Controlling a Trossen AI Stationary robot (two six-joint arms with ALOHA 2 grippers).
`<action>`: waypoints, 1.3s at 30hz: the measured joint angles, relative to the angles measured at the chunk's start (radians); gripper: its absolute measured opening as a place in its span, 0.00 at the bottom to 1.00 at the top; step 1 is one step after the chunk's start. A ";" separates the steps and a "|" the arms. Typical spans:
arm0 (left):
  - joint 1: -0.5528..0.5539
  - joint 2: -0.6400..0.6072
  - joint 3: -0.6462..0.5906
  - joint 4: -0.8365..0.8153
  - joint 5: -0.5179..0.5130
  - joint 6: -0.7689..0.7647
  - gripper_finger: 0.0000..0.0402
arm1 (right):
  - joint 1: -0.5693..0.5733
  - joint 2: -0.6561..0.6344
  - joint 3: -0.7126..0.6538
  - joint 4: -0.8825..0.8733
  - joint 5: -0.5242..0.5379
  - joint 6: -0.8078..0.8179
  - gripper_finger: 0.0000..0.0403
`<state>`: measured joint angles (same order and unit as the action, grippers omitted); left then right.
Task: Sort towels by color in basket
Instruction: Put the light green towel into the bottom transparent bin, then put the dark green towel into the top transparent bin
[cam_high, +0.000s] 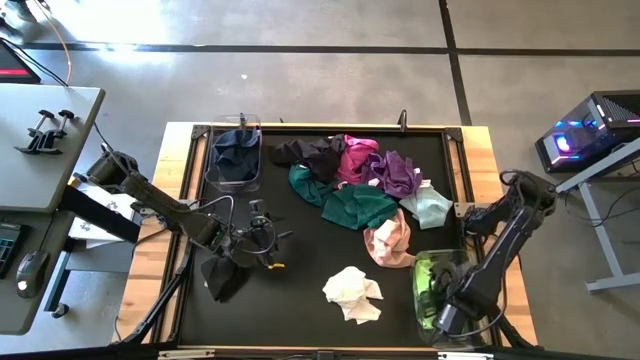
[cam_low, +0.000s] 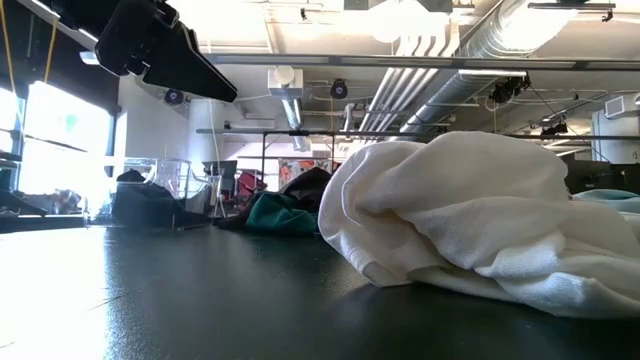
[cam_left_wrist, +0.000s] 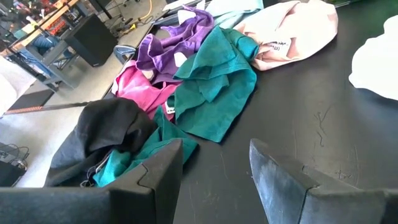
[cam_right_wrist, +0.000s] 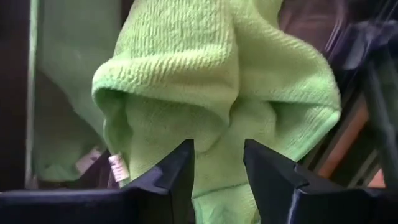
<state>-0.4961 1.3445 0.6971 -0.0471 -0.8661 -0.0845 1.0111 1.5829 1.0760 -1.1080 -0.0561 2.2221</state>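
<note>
At the left of the black table (cam_high: 300, 310), the left gripper (cam_high: 262, 240) hovers well above bare mat with its fingers (cam_left_wrist: 155, 177) parted and nothing between them. A dark shadow (cam_high: 224, 277) lies just beside the left arm, toward the table's front edge. At the far left corner stands a clear basket (cam_high: 213, 176) holding navy towels (cam_high: 236, 152).

Along the far edge sits the unsorted heap: a dark towel (cam_high: 302, 153), a magenta towel (cam_high: 357, 160), a purple towel (cam_high: 398, 175) and teal towels (cam_high: 350, 204) overlapping one another, with a mint towel (cam_high: 430, 205) at the heap's right end. A pink towel (cam_high: 390, 238) lies just in front of the mint one, and a white towel (cam_high: 353, 293) sits alone near the front (it fills most of the low view).

At the front right, a second clear basket (cam_high: 420, 300) holds a lime green towel (cam_right_wrist: 217, 93). The right gripper (cam_right_wrist: 217, 163) is down in it, jaws partly apart with the green cloth bunched just ahead of the tips; whether they pinch any fold I cannot tell.
</note>
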 joint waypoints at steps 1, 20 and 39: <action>0.000 0.000 0.000 0.000 0.000 0.000 0.43 | 0.005 0.000 0.000 -0.011 0.017 0.004 0.34; 0.000 0.000 0.000 0.000 0.000 -0.001 0.43 | -0.077 0.000 -0.097 0.020 -0.032 -0.110 0.34; 0.000 0.000 0.000 0.046 0.000 0.007 0.43 | -0.073 0.000 0.143 -0.244 0.075 -0.599 0.34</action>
<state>-0.4961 1.3445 0.6971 -0.0015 -0.8659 -0.0773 0.9382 1.5826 1.2191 -1.3522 0.0190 1.6234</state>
